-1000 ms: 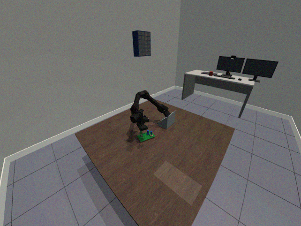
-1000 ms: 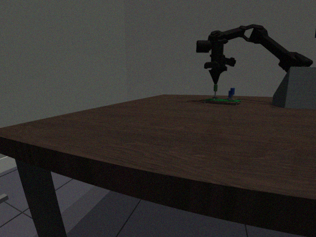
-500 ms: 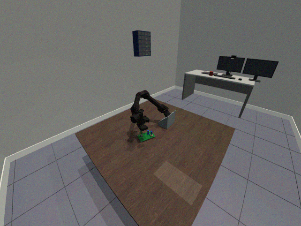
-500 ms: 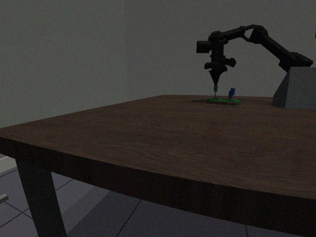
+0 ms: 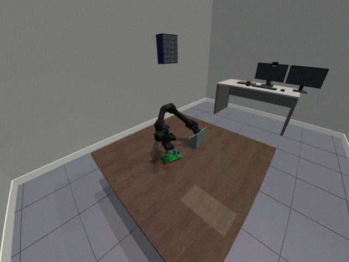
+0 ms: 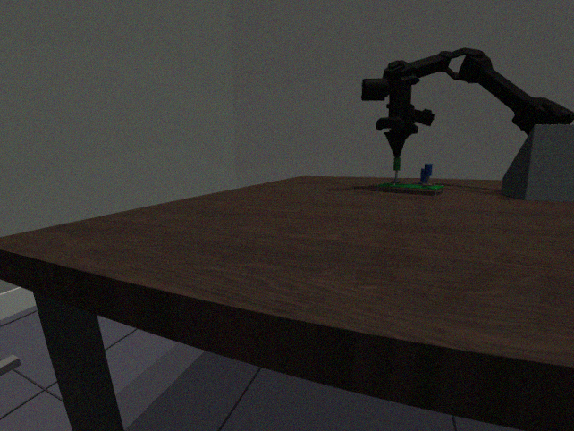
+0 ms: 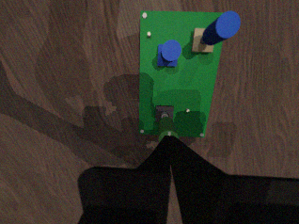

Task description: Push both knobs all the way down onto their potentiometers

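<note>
The green circuit board (image 5: 171, 160) (image 6: 409, 186) (image 7: 180, 85) stands low on the table. A green knob (image 6: 396, 164) (image 7: 166, 125) is high on a thin shaft over a dark potentiometer (image 7: 165, 111), with bare shaft below it. My gripper (image 6: 396, 157) (image 7: 168, 140) is shut and empty, its tips down at the green knob's top; whether they press on it is hard to tell. A tall blue knob (image 6: 428, 169) (image 7: 228, 24) stands high above a tan potentiometer (image 7: 202, 47). A shorter blue knob (image 6: 422, 174) (image 7: 171, 50) is over a blue potentiometer (image 7: 162, 60).
The brown table (image 5: 219, 169) (image 6: 278, 240) carries a grey wedge-shaped block (image 5: 200, 138) (image 6: 552, 162) near the arm's base, to the right of the board in the exterior view. A pale rectangle (image 5: 209, 210) marks the table further forward. The desk with monitors is far off.
</note>
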Available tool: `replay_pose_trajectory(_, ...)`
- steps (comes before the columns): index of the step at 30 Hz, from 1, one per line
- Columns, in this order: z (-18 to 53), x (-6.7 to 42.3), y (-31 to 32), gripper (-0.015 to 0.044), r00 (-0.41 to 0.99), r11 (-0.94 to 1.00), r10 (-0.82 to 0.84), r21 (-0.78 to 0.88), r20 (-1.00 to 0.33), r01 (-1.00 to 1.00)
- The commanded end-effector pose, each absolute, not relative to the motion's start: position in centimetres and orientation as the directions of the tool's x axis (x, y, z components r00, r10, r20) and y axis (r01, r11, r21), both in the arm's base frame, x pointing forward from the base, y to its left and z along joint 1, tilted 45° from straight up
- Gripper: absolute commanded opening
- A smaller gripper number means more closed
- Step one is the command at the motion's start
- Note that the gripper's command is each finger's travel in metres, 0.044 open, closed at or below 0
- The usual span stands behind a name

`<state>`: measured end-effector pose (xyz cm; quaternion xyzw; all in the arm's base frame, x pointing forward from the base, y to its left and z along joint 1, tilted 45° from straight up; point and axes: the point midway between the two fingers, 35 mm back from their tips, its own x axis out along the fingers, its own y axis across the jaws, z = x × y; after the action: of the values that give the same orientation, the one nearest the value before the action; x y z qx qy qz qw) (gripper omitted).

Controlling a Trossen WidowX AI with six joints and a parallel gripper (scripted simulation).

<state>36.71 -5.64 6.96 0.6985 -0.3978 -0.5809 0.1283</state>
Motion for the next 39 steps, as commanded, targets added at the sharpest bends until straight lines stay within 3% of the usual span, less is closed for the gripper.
replay_pose_trajectory(1, 6.5, 36.7, -6.1, 0.0, 0.006, -0.649, -0.707, 0.645, -0.707, -0.404)
replay_pose_trajectory(39, 5.4, 36.7, -7.3, 0.0, 0.006, -0.648, -0.708, 0.646, -0.706, -0.404)
